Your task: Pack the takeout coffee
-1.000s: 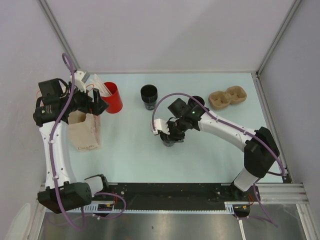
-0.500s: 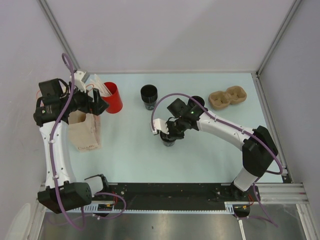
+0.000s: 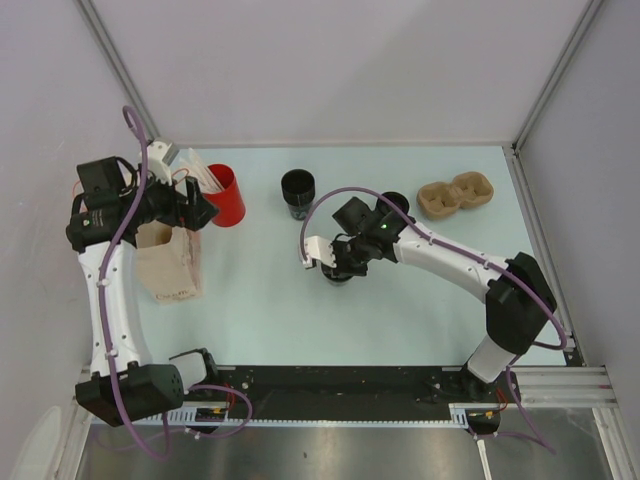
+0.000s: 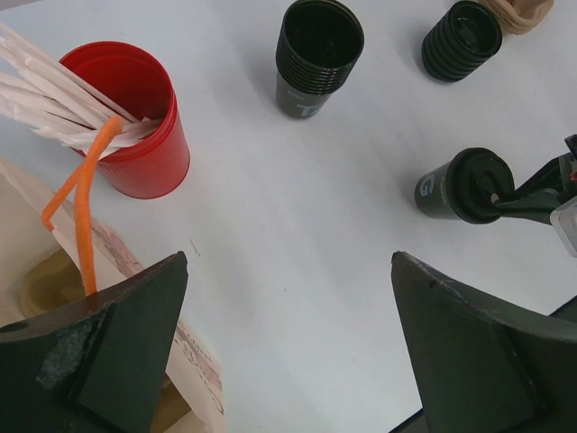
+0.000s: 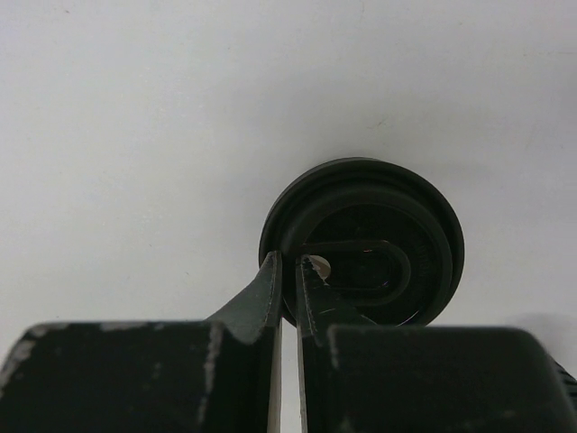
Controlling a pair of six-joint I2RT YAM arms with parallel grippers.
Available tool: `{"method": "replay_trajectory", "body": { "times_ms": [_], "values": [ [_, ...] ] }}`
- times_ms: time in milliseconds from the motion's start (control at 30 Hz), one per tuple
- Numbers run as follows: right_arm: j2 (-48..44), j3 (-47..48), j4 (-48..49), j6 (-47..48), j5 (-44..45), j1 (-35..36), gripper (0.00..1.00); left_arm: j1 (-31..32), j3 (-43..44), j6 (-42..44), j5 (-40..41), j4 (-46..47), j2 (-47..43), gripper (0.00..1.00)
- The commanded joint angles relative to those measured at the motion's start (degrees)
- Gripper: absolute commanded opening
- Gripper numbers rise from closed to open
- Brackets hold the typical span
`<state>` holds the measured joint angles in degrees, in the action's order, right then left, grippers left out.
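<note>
The takeout coffee is a small black cup with a black lid, standing mid-table; it also shows in the left wrist view and from above in the right wrist view. My right gripper is shut on the near left edge of its lid rim, one finger outside the rim and one on top of the lid. My left gripper hangs open over the table by the paper bag, nothing between its fingers.
A red cup with white sticks stands at the left, a brown paper bag below it. A stack of black cups, a ribbed black round piece and a cardboard cup carrier sit along the back.
My right gripper's jaws have closed onto the lid rim of the takeout coffee. The left arm has not moved.
</note>
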<state>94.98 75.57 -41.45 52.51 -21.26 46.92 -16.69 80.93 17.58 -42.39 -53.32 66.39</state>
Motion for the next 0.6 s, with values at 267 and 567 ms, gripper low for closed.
{"method": "replay_trajectory", "body": {
  "times_ms": [267,567],
  "values": [
    [-16.4,0.4,-4.1,-5.6,-4.9,-9.2,0.0,-0.5,15.4,7.6,5.7,-11.0,3.1,0.99],
    [-23.7,-1.8,-7.9,-6.2,-11.5,-19.6,0.0,-0.5,12.9,8.0,18.6,-9.6,-1.4,0.99]
  ]
}}
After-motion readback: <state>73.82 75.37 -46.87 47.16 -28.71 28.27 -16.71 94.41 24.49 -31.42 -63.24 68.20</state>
